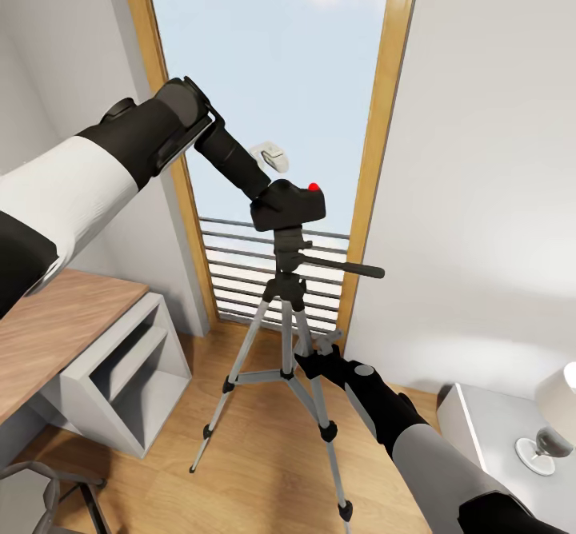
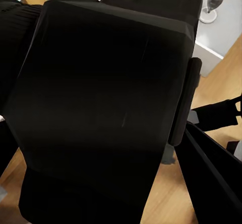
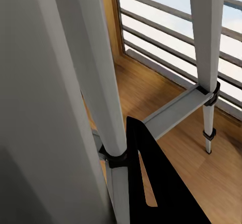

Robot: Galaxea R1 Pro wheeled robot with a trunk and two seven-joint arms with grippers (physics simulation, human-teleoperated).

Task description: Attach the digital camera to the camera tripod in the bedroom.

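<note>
Before the tall window, the digital camera [image 1: 290, 204], a small black body with a red button on top, sits right on the black head of the camera tripod [image 1: 288, 334], tilted on it with its right end higher and seemingly touching, so the mounting step looks nearly finished. It is carried by the left gripper [image 1: 268, 194], whose arm reaches down from the upper left; the jaws are clenched on the camera, and in the left wrist view the black camera body [image 2: 101, 113] lies pressed close between dark fingers [image 2: 184, 103], likely to keep it steady while it seats. The pan handle juts out to the right of the head. Lower down, the right gripper [image 1: 320, 356] is beside a silver leg near the cross brace, probably bracing the stand against tipping; whether its jaws grasp the leg I cannot tell. A wooden desk [image 1: 56, 326] stands to the left, above the wood floor [image 1: 256, 478].
</note>
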